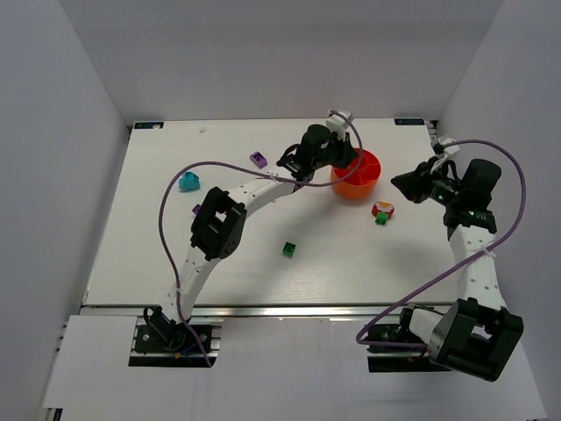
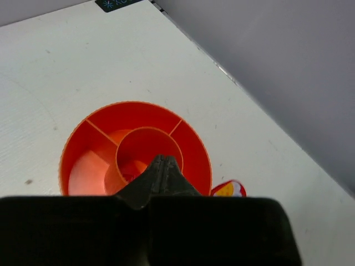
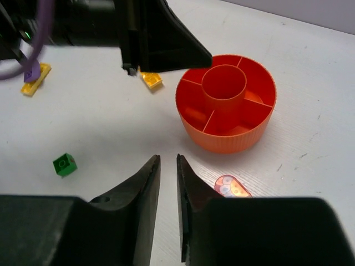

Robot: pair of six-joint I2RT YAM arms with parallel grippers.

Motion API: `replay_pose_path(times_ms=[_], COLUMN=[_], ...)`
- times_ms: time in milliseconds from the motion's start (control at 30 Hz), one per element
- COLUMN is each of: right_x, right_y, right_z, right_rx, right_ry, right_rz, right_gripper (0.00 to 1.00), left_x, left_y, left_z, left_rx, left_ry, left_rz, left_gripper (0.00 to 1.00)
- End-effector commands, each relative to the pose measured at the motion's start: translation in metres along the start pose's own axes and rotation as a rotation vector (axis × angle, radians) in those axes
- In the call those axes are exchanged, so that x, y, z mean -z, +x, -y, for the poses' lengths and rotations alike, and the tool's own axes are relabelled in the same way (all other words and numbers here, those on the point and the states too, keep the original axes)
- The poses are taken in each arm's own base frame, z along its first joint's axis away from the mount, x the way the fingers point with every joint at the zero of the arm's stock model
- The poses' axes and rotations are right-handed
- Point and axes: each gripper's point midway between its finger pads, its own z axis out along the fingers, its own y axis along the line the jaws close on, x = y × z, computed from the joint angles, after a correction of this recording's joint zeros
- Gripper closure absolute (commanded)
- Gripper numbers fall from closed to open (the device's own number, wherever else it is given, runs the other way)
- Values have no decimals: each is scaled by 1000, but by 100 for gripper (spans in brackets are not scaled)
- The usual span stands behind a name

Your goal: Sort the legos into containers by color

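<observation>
Green plastic lego brick (image 1: 288, 249) lies on the white table (image 1: 140, 263) at 7 o'clock from the round orange plastic divided bowl (image 1: 358, 189). A purple brick (image 1: 258, 159) sits at 9 o'clock and a teal brick (image 1: 188, 182) farther out that way. The left gripper (image 2: 162, 160) hangs over the bowl's central cup (image 2: 147, 145), jaws pressed together with nothing visible between them. The right gripper (image 3: 168, 159), at the bowl's 3 o'clock, has its jaws slightly parted and empty.

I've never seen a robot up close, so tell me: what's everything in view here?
Round orange plastic divided bowl: one, orange, far side of the white table.
Small plastic bricks: at least six, including purple and teal at left, green in the middle, yellow near bowl.
Red-rimmed oval piece: one, red and white, in front of bowl.
Left arm's fingers: black, shut, above bowl.
Right arm's fingers: black, slightly apart, empty, right of bowl.
</observation>
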Motion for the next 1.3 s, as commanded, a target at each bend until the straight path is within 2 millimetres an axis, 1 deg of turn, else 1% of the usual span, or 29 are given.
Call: replay_pose_path(times_ms=[0,33,67,100,167,200,233,267,300,333,367,400,433,467,500,533,567,633,667,700,733,800,833,933,967,1033,1133,1167,1267], right_x=[1,0,0,0,-1,-2,-2,-2,-2,-3,-3,-4,-4,-7,-7,-7,-8,-13,-17,-21,-24,-30,-37,-45,-47,-46,-53,-58,-63], right_y=[8,16,24,43,52,56,58,64,65,66,67,76,80,84,88,94,104,114,121,123,126,132,134,140,143,145,155,162,171], right_z=[-5,-3,-4,-4,9,23,31,45,52,59,63,69,71,70,75,77,77,79,80,80,80,82,77,82,85,94,85,77,77], right_rx=[102,222,259,234,303,301,296,270,257,232,172,129,100,81,60,52,33,34,18,22,-30,-78,-117,-141,-140,-150,-215,-248,-327], right_ry=[-86,-115,-144,-170,-153,-101,-69,-7,27,59,95,124,141,149,195,220,237,293,317,329,349,363,369,429,454,528,502,473,517], right_rz=[-27,-41,-62,-124,-176,-226,-249,-294,-310,-329,-343,-381,-397,-409,-418,-430,-452,-491,-507,-517,-515,-530,-523,-503,-510,-513,-530,-550,-558], right_gripper=[75,64,58,47,41,40,39,38,32,30,30,28,27,27,27,26,26,26,26,26,26,24,24,21,16,14,12,11,11], left_x=[63,74,86,111,141,155,187,202,215,246,261,276,293,314,325,335,352,364,369,373,375,377,377,377,376,375,373,372,372], left_y=[-114,-111,-113,-111,-95,-88,-71,-64,-53,-37,-26,-18,16,8,14,18,31,37,49,44,43,36,36,40,40,40,43,43,43], left_z=[39,38,33,35,29,25,24,24,23,24,21,14,3,6,2,-9,-14,-25,-30,-29,-29,-27,-27,-28,-26,-24,-23,-23,-23], left_rx=[-23,-16,-15,-17,0,5,12,-9,-19,-25,-34,-63,-68,-88,-112,-128,-140,-156,-157,-168,-172,-177,-178,-178,-176,-175,-173,-173,-173], left_ry=[27,5,-17,-37,-79,-95,-113,-117,-128,-148,-165,-203,-243,-255,-274,-335,-357,-414,-429,-430,-434,-435,-436,-433,-424,-414,-403,-402,-400], left_rz=[164,137,127,108,36,11,-43,-67,-96,-136,-158,-169,-238,-193,-192,-181,-178,-147,-158,-138,-142,-127,-126,-142,-142,-139,-154,-156,-156], left_gripper=[100,100,100,100,97,70,55,38,34,31,29,28,28,26,25,22,22,17,15,14,14,14,14,14,14,14,14,14,14])
